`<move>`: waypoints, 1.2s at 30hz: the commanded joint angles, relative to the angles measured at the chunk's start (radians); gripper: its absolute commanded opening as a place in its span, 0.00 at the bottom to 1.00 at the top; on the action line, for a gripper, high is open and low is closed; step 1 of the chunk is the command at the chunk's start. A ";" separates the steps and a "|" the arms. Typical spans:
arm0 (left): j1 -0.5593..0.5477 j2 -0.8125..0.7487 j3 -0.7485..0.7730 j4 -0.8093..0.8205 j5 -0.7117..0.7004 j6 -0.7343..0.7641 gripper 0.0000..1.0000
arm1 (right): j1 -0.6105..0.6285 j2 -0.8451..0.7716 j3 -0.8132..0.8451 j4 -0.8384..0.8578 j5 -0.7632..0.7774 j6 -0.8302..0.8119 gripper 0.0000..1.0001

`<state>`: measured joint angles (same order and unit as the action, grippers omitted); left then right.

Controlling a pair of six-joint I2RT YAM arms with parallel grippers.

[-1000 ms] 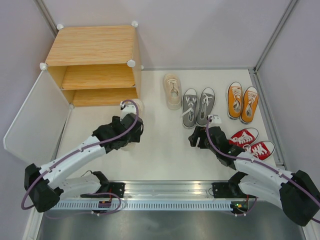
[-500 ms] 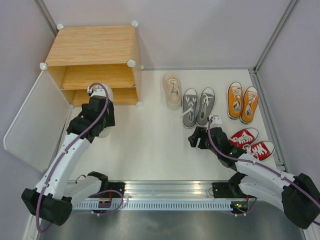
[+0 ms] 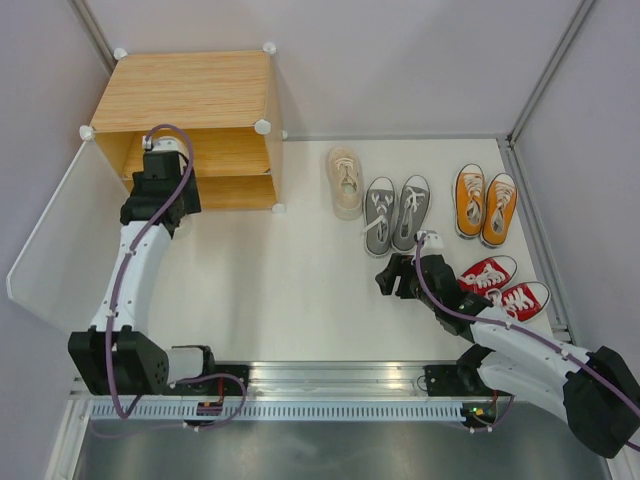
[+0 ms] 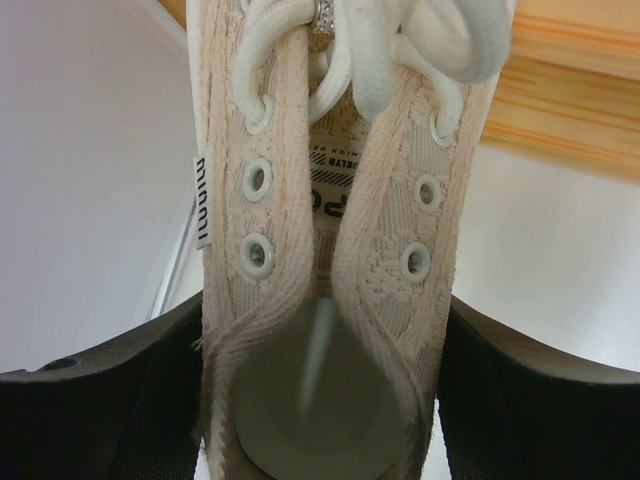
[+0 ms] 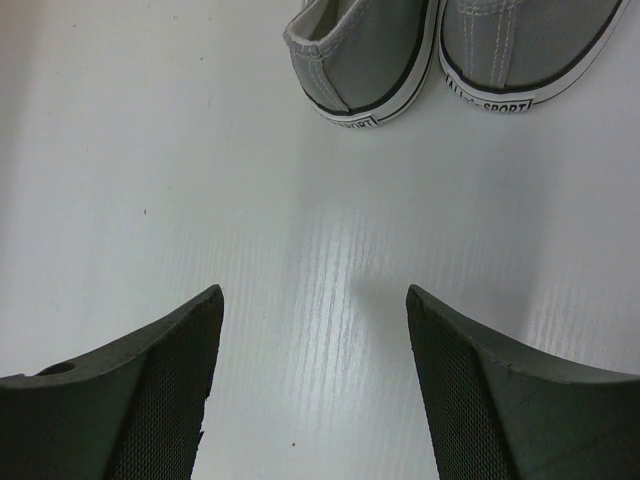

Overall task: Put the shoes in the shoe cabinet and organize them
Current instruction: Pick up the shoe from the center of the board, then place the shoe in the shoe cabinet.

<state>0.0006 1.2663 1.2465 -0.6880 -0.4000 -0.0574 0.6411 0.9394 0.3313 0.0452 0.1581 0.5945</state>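
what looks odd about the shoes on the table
One cream shoe sits alone beside the grey pair; its apparent mate is held in the left hand at the cabinet.

The shoe cabinet (image 3: pixel 190 95) is standing at the far left, its door panel (image 3: pixel 60 250) lying open toward the near left. The left gripper (image 3: pixel 160 165) is sitting at the cabinet's front, a shoe (image 4: pixel 330 250) between its fingers. Right of the cabinet a lone shoe (image 3: pixel 346 182) is lying, then a pair (image 3: pixel 396 212), then a second pair (image 3: pixel 485 205) farthest right. A third pair (image 3: pixel 505 285) is lying nearer, just right of the right gripper (image 3: pixel 395 275).
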 commanded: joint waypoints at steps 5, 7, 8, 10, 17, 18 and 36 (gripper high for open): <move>0.124 0.119 0.160 0.191 0.050 0.088 0.02 | -0.003 0.002 -0.002 0.028 0.008 -0.004 0.78; 0.153 0.157 0.177 0.200 0.070 0.074 0.02 | -0.004 0.001 -0.002 0.025 0.009 -0.004 0.78; 0.156 0.171 0.185 0.206 0.070 0.079 0.02 | -0.004 0.001 -0.002 0.027 0.009 -0.005 0.78; 0.156 0.206 0.208 0.220 0.075 0.090 0.02 | -0.003 0.001 0.000 0.027 0.006 -0.004 0.78; 0.173 0.271 0.274 0.305 0.050 0.157 0.02 | -0.003 -0.014 -0.001 0.019 0.000 -0.002 0.78; 0.179 0.281 0.303 0.300 0.049 0.159 0.02 | -0.003 -0.020 -0.002 0.019 -0.002 -0.002 0.78; 0.248 0.464 0.386 0.337 0.124 0.203 0.07 | -0.003 -0.028 -0.001 0.019 -0.015 -0.005 0.78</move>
<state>0.2447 1.7378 1.5585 -0.4808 -0.2806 0.1135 0.6411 0.9279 0.3313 0.0422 0.1539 0.5945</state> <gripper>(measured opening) 0.788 0.779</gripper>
